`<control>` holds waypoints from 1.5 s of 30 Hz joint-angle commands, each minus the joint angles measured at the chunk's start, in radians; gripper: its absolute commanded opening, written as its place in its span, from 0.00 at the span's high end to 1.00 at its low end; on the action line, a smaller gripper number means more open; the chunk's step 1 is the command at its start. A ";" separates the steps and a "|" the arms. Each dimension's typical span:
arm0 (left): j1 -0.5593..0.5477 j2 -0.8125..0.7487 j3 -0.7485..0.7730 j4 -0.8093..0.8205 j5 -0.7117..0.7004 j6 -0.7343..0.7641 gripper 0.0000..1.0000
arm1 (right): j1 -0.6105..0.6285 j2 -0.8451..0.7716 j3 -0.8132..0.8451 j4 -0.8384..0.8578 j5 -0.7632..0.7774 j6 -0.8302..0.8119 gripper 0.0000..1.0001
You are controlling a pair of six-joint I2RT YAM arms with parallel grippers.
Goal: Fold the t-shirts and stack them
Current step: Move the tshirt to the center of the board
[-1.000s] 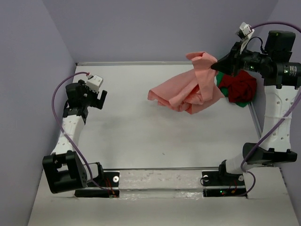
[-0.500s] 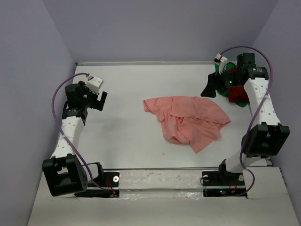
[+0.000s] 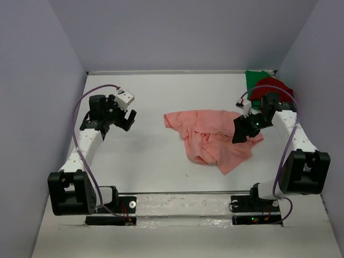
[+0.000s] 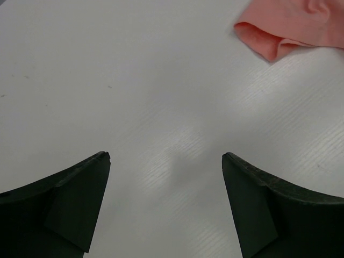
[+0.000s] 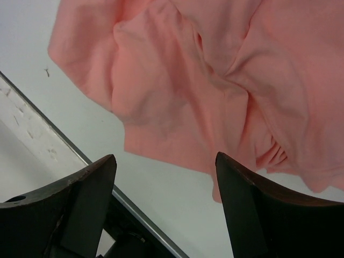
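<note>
Salmon-pink t-shirt (image 3: pixel 212 137) is seen lying crumpled and unfolded on the white table (image 3: pixel 145 161), spread in loose overlapping folds, with one corner trailing toward the arm bases. Behind this shirt and to its right, the dark red t-shirt (image 3: pixel 277 87) and the green t-shirt (image 3: pixel 255 79) are bunched together in a heap. The red one is pressed against the green, and both are set apart from the salmon-pink cloth.

The right gripper (image 3: pixel 240 131) is held over the right-hand part of the salmon-pink t-shirt. In the right wrist view its jaws are spread wide, with nothing caught between them and pink folds and bare table beneath. The fingertips are clear of the cloth.

The left gripper (image 3: pixel 128 115) is placed well to the left of the salmon-pink t-shirt, over bare table. Its jaws are likewise spread wide and nothing is gripped. In the left wrist view only a folded corner of the pink cloth is seen, beyond the fingers (image 4: pixel 64 204) and apart from them.
</note>
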 commanded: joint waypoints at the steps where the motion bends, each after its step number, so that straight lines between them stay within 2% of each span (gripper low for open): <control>1: -0.087 0.025 0.047 -0.030 0.003 0.037 0.05 | -0.006 -0.046 -0.080 0.066 0.110 -0.010 0.21; 5: -0.130 0.068 0.068 -0.033 -0.008 0.032 0.09 | -0.006 -0.057 -0.129 0.093 0.165 0.014 0.22; 11: -0.227 0.170 0.102 -0.022 -0.060 0.047 0.10 | -0.006 -0.069 -0.078 0.126 0.199 0.081 0.22; 18: -0.303 0.357 0.243 -0.034 -0.029 0.003 0.07 | -0.006 -0.084 -0.075 0.170 0.084 0.201 0.25; 22: -0.319 0.496 0.325 -0.042 0.012 -0.028 0.08 | -0.006 -0.106 -0.118 0.207 0.086 0.198 0.25; 32: -0.386 0.712 0.516 -0.080 -0.008 -0.100 0.12 | -0.006 -0.061 -0.161 0.265 0.092 0.206 0.26; 38: -0.424 0.779 0.559 -0.063 -0.031 -0.146 0.13 | -0.006 -0.044 -0.160 0.267 0.070 0.201 0.26; 45: -0.490 0.845 0.590 -0.068 -0.144 -0.108 0.17 | -0.006 -0.046 -0.161 0.265 0.060 0.200 0.26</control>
